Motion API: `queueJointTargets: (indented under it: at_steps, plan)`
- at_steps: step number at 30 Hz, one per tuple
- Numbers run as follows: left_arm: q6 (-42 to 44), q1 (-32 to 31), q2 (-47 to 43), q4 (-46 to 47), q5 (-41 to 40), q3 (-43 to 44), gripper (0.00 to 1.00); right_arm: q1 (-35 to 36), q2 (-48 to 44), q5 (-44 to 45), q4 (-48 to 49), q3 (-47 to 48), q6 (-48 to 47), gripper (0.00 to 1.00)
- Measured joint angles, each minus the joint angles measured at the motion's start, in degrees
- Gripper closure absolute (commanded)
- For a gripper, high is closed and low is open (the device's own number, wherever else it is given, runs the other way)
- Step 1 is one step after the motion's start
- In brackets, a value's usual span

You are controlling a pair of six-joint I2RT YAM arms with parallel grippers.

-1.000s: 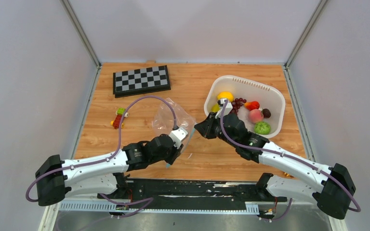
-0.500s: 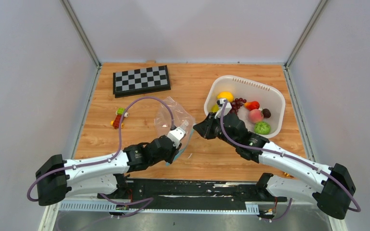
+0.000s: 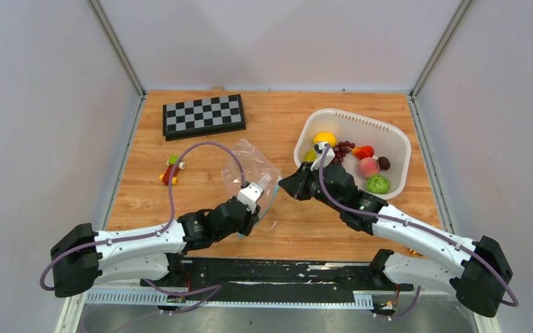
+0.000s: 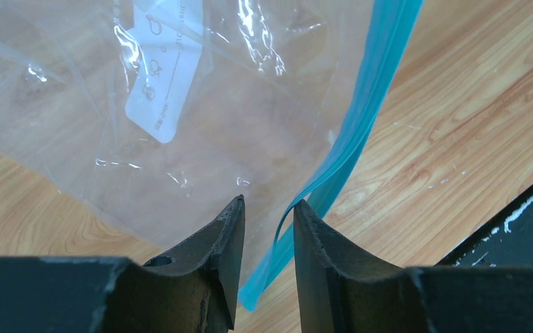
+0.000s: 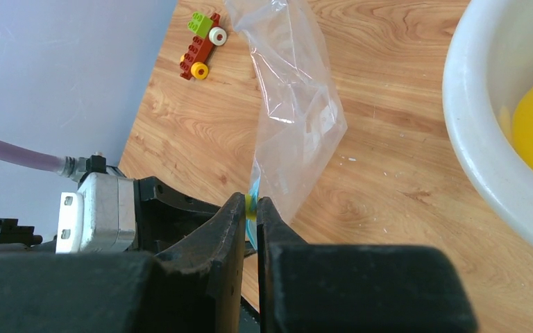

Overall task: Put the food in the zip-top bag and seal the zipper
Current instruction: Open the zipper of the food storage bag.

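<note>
Altogether one zip-top bag [image 3: 241, 172], one basket [image 3: 352, 115], one chessboard [image 3: 203, 115]

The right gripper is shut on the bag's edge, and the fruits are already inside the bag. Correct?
No: the fruits lie in the white basket, not the bag, as the top view shows. The right gripper is shut on the bag's edge.

The white label [image 4: 163, 66] on the zip-top bag [image 4: 201, 152] bears print too blurred to read.
</note>
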Motion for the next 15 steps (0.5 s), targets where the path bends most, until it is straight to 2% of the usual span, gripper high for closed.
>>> queueJointTargets:
  at_steps: [6, 11, 15]
  plan:
    - [-1.3, 0.0, 0.0, 0.8, -3.9, 0.0, 0.68, -0.2, 0.0, -1.0, 0.4, -0.1, 0.2, 0.98]
    - [-1.1, 0.0, 0.0, 1.1, -4.6, 0.0, 0.9, -0.5, 0.1, -2.0, 0.5, -0.1, 0.2, 0.96]
    - [-0.5, 0.0, 0.2, 0.6, -4.2, 1.0, 1.0, -0.8, 0.6, -2.5, 0.5, -0.1, 0.0, 0.95]
